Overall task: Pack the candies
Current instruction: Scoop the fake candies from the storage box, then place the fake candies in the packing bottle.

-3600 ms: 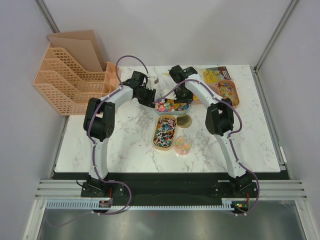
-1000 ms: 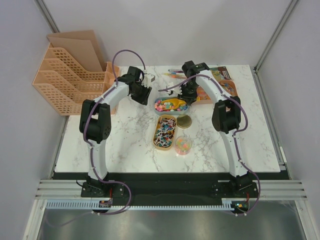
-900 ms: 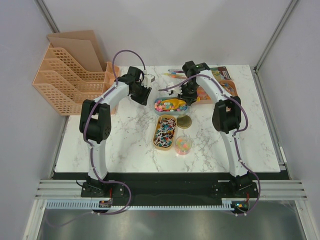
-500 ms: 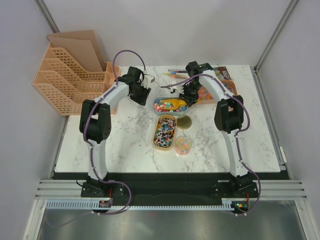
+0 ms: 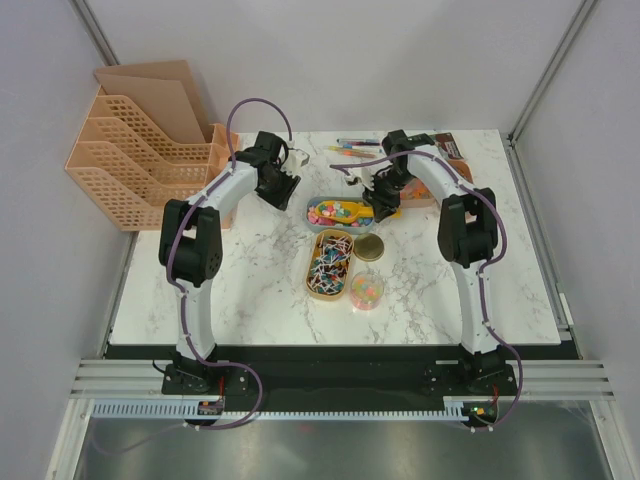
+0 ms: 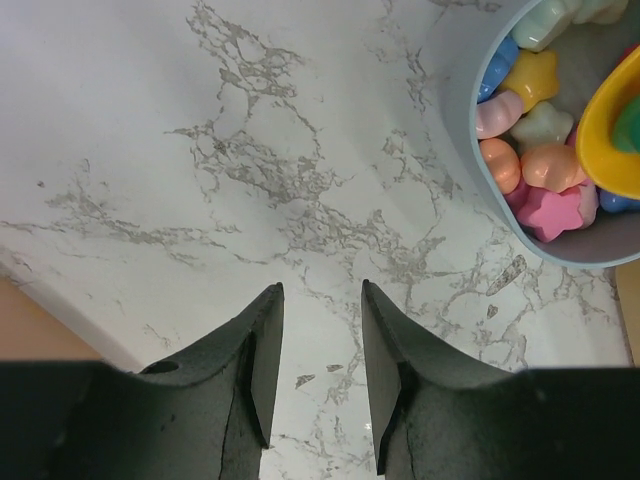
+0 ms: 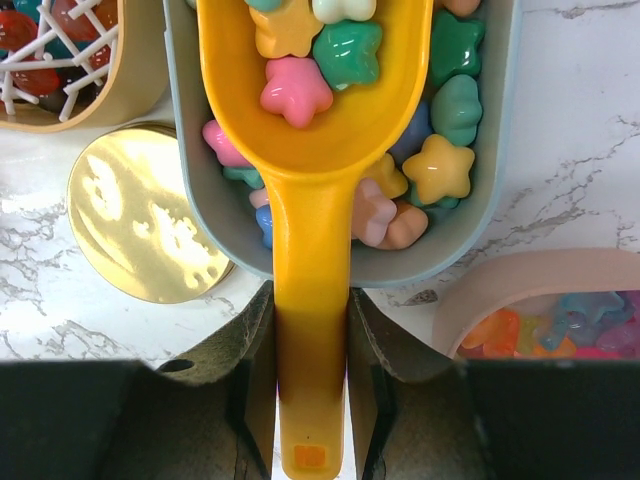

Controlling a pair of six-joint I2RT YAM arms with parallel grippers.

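The marble counter [image 5: 250, 290] carries everything I work with. A little above the middle of the top view sits the blue-grey oval tub [image 7: 500, 140], and the candies [image 7: 440, 168] are heaped in it: small star-shaped sweets in pink, green, yellow and orange.

The yellow scoop [image 7: 310, 230] lies with its bowl in the tub, a few stars already resting in it. My right pincer [image 7: 310, 295] is clamped on its handle, one finger on each side, at the bottom centre of the right wrist view. My left pincer [image 6: 320, 290] hangs with its fingers apart over bare marble, holding nothing, with the tub's edge at the upper right of its view.

I judge the candies light, hard and smooth, too small and too ready to slide for a direct pinch. The scoop is the sensible hold. It looks like stiff, slick plastic, so I would grip the flat handle squarely and keep the bowl level, or the stars will likely roll out. The small round jar [image 5: 367, 289], just below centre in the top view, has a wide mouth, but tipping needs care.
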